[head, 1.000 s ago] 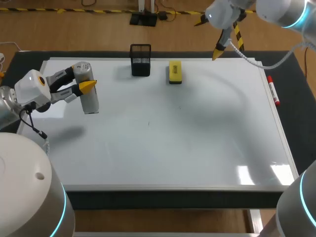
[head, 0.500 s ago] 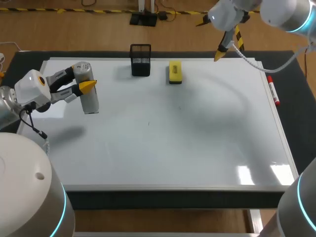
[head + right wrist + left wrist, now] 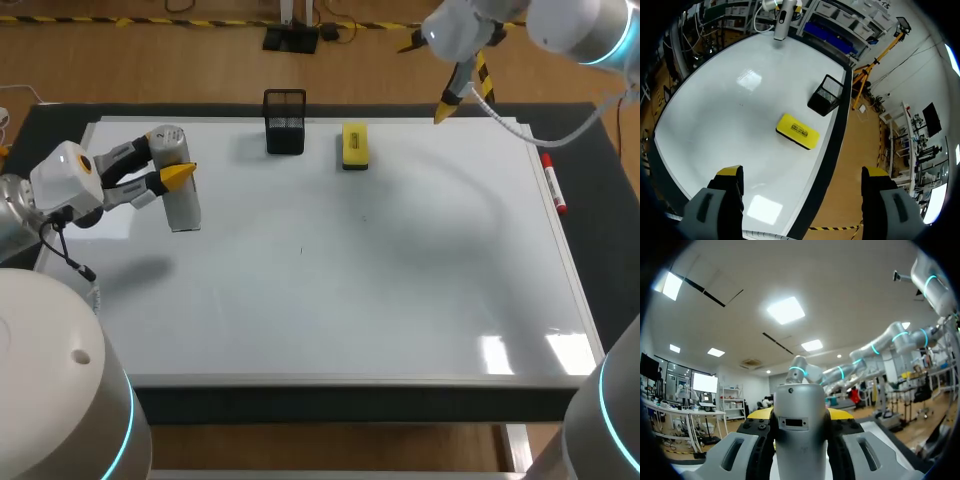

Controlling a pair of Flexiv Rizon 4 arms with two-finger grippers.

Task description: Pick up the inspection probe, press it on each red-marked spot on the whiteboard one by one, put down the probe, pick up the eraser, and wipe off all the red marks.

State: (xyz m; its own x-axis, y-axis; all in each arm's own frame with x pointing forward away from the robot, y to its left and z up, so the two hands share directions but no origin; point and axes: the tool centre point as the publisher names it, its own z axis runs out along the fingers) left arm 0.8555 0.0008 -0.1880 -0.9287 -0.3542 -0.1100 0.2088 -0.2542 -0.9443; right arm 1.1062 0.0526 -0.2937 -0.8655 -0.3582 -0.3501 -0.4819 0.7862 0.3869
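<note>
Inspection probe: a grey cylinder held roughly upright over the left part of the whiteboard. We cannot tell whether its lower end touches the board.
Left pincer: clamped on the probe's upper part from two sides. In the left wrist view the probe fills the gap between the fingers.
Whiteboard: lies flat on the dark surface.
Eraser: a yellow block lying on the whiteboard near its far edge, to the right of the mesh holder and apart from it.
Mesh holder: black, upright at the board's far edge.
Right pincer: fingers spread wide, nothing between them — we see it hang above the board's far right edge, with the eraser ahead of it.
Red marker: lies on the dark surface, just beside the board's right edge.
</note>
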